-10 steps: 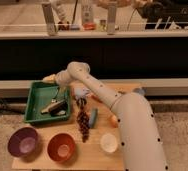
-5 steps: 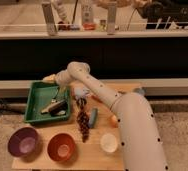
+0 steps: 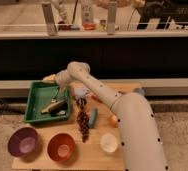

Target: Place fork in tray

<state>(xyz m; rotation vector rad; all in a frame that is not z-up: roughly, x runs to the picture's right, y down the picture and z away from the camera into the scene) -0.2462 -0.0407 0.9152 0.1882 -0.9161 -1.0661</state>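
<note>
Jaws [image 3: 53, 106]: above the back rim of the green tray, at the end of the white arm [image 3: 94, 92] that reaches in from the right; whether they are spread or pressed together cannot be told.
Fork [image 3: 55, 94]: a thin pale streak below the jaws, inside the tray; the jaws do not touch it.
Tray [image 3: 35, 92]: green, rectangular with sloping sides, on the left rear part of the bench; the jaws are above its back rim.
Bench [image 3: 94, 152]: light wood top carrying all the items.
Purple bowl [image 3: 23, 141]: round, below and to the left of the jaws, outside the tray near the front edge.
Orange bowl [image 3: 61, 147]: round, below the jaws, just beside the purple bowl.
Grapes [image 3: 82, 122]: dark red bunch lying to the right of the jaws, below the arm.
White cup [image 3: 109, 142]: small and round, well to the lower right of the jaws.
Teal object [image 3: 94, 116]: slim, just right of the grapes.
</note>
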